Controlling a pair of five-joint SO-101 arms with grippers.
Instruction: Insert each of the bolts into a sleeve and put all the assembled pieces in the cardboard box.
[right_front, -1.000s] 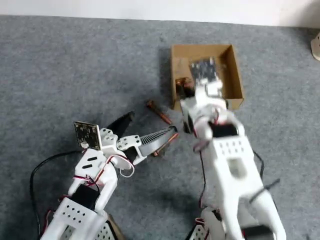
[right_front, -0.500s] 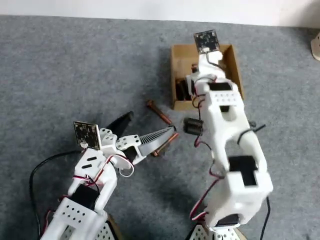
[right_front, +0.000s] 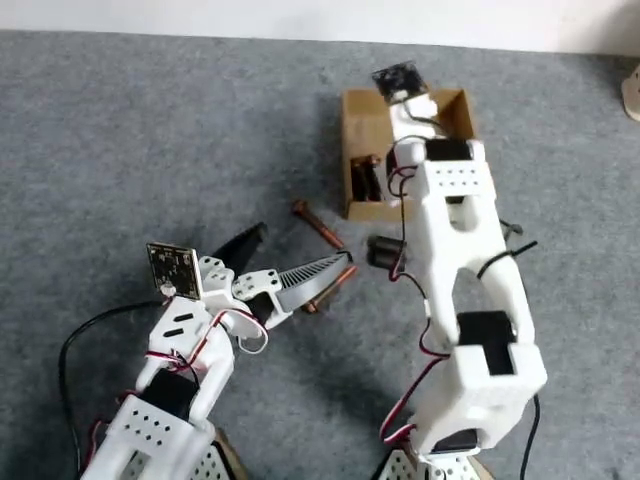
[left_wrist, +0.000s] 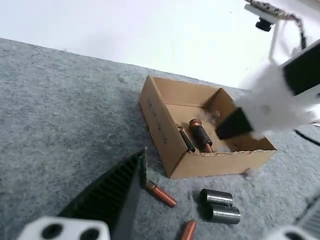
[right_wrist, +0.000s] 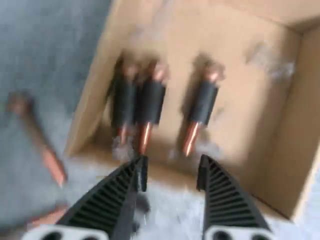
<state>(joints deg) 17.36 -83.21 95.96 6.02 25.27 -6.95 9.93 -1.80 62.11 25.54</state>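
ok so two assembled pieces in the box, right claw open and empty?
Not quite: the right wrist view shows three assembled pieces in the cardboard box, not two. The right claw is open and empty, as you said.

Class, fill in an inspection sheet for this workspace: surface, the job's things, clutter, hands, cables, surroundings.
Surface: grey carpet, lying flat.
Job's things: the cardboard box holds three assembled pieces; two loose bolts and two bare sleeves lie on the carpet outside it.
Clutter: bits of clear plastic in the box; a white object at the right edge of the high view.
Hands: left hand open and empty, beside the loose bolts; right hand open and empty, above the box's edge.
Cables: a black cable loops beside the left arm's base; red and white wires run along the arms.
Surroundings: white wall behind the carpet.
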